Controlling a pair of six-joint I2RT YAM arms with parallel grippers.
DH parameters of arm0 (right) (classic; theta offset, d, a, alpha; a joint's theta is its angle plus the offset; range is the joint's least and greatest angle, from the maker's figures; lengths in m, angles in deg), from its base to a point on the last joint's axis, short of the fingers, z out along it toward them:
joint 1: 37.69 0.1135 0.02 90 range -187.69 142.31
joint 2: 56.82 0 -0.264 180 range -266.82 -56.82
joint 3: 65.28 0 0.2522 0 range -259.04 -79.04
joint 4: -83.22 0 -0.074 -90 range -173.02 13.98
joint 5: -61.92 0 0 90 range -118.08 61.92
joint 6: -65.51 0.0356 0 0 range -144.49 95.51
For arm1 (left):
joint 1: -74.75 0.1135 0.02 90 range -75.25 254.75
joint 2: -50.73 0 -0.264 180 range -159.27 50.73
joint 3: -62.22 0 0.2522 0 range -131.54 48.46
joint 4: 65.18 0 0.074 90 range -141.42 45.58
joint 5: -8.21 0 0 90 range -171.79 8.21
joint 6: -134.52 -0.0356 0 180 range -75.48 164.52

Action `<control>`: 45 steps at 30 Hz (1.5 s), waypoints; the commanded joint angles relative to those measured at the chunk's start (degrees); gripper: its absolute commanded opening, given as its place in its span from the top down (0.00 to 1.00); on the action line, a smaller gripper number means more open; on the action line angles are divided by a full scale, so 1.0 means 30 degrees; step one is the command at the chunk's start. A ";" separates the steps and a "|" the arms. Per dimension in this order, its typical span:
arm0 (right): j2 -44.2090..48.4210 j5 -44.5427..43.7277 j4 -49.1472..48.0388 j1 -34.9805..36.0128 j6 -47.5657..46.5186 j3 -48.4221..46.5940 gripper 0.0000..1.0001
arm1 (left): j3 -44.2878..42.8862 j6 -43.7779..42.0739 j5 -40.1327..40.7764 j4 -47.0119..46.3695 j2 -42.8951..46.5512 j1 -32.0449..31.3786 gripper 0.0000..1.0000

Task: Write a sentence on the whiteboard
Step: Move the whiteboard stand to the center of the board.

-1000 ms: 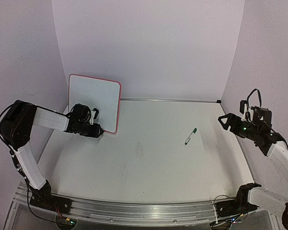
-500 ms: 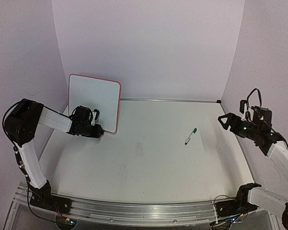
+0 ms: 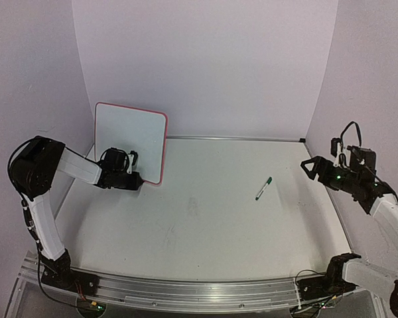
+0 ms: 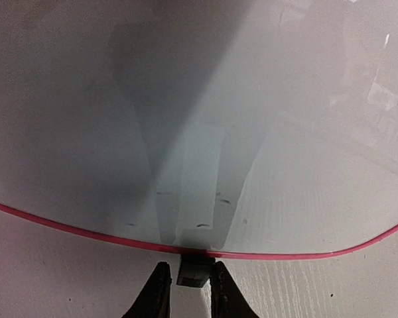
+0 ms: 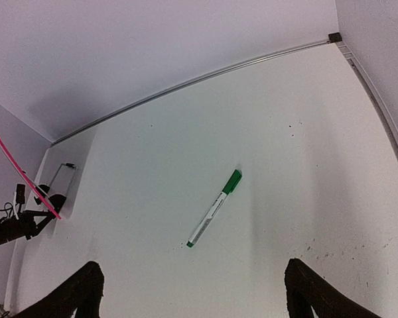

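Left gripper (image 4: 188, 270), at the bottom centre of its wrist view, has its jaws drawn in narrow on either side of the black foot (image 4: 193, 271) under the whiteboard (image 4: 199, 119). One finger looks to touch the foot and a sliver of gap shows at the other, so I cannot tell whether the grip has bitten yet. Over the last second the left arm (image 3: 79, 169) has folded in a little closer toward the board in the top view, while the board, leaning upright at the left of the frame, has not shifted. That reads as steadying the board, a preparatory step.

No sentence is on it: the face is blank apart from a few tiny dark flecks near the red lower edge. The green marker (image 5: 213, 209) lies capped and untouched in the middle of the right wrist view. The right gripper (image 5: 192, 265) hangs above it, spread wide and holding nothing, unmoved from a second ago.

The table (image 3: 205, 232) is white and faintly scuffed, with a metal strip (image 3: 239, 138) along its back edge. Pale lilac walls (image 3: 205, 59) close it in on three sides.
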 commanded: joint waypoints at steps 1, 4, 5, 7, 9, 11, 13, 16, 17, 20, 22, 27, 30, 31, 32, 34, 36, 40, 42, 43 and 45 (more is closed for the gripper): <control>-0.0056 0.0188 -0.0101 0.0012 -0.0402 -0.1008 0.09 | -0.0751 -0.0289 0.0255 -0.0890 -0.0308 0.0011 0.79; -0.0098 0.0184 -0.0071 0.0012 -0.0482 -0.1060 0.09 | -0.0883 -0.0578 0.0593 -0.0810 -0.0456 0.0011 0.79; -0.0162 0.0144 -0.0068 0.0012 -0.0497 -0.1108 0.09 | -0.0925 -0.0721 0.0618 -0.0860 -0.0581 0.0011 0.79; -0.0273 0.0099 -0.0040 0.0004 -0.0566 -0.1224 0.08 | -0.0982 -0.0933 0.0562 -0.0894 -0.0700 0.0011 0.81; -0.0370 0.0102 -0.0013 0.0011 -0.0634 -0.1318 0.08 | -0.1041 -0.1049 0.0557 -0.0923 -0.0833 0.0011 0.86; -0.0462 0.0116 0.0042 0.0012 -0.0727 -0.1440 0.08 | -0.1061 -0.1162 0.0515 -0.0961 -0.0890 0.0011 0.92; -0.0513 0.0091 0.0075 0.0012 -0.0786 -0.1477 0.08 | -0.0954 -0.1150 0.0568 -0.1161 -0.0860 0.0004 0.95; -0.0485 -0.0084 0.0101 0.0012 -0.0845 -0.1378 0.08 | -0.0677 -0.1164 0.0703 -0.1563 -0.0681 -0.0111 1.00; -0.0472 -0.0120 0.0108 0.0012 -0.0848 -0.1340 0.08 | -0.0522 -0.1150 0.0806 -0.1718 -0.0597 -0.0238 1.00; -0.0470 -0.0211 0.0115 0.0012 -0.0906 -0.1252 0.08 | -0.0063 -0.0853 0.1557 -0.2259 -0.0326 -0.0816 1.00; -0.0470 -0.0240 0.0129 0.0012 -0.0907 -0.1218 0.07 | 0.0099 -0.0433 0.2513 -0.2416 -0.0197 -0.1233 1.00; -0.0426 -0.0487 0.0130 0.0012 -0.0937 -0.1106 0.07 | 0.0342 0.1820 0.5452 -0.2345 0.0262 -0.2965 1.00; -0.0384 -0.0562 0.0108 0.0012 -0.0908 -0.0997 0.07 | -0.0023 0.2987 0.6825 -0.2034 0.0356 -0.4410 1.00; -0.0346 -0.0574 0.0108 0.0012 -0.0882 -0.0977 0.07 | -0.0173 0.3250 0.7105 -0.1978 0.0351 -0.4881 1.00; -0.0337 -0.0599 0.0108 0.0012 -0.0879 -0.0914 0.07 | -0.0273 0.3720 0.7409 -0.1883 0.0349 -0.5174 1.00; -0.0187 -0.0679 0.0134 0.0011 -0.0828 -0.0740 0.08 | -0.0799 0.4843 0.8412 -0.1686 0.0244 -0.6397 1.00; -0.0042 -0.0870 0.0159 0.0012 -0.0742 -0.0577 0.08 | -0.1385 0.5619 0.9276 -0.1223 -0.0108 -0.7279 1.00; 0.0365 -0.1085 0.0167 0.0012 -0.0515 -0.0253 0.07 | -0.3356 0.6829 1.1002 0.0023 -0.1330 -0.9144 1.00; 0.0434 -0.1101 0.0217 0.0012 -0.0497 -0.0148 0.07 | -0.4200 0.7874 1.1805 0.0359 -0.1920 -1.0014 1.00; 0.0438 -0.1079 0.0224 0.0012 -0.0497 -0.0133 0.07 | -0.4475 0.8429 1.1931 0.0364 -0.2064 -1.0324 1.00; 0.0453 -0.1104 0.0276 0.0012 -0.0497 -0.0103 0.07 | -0.5242 0.9214 1.2290 0.0739 -0.2611 -1.0928 1.00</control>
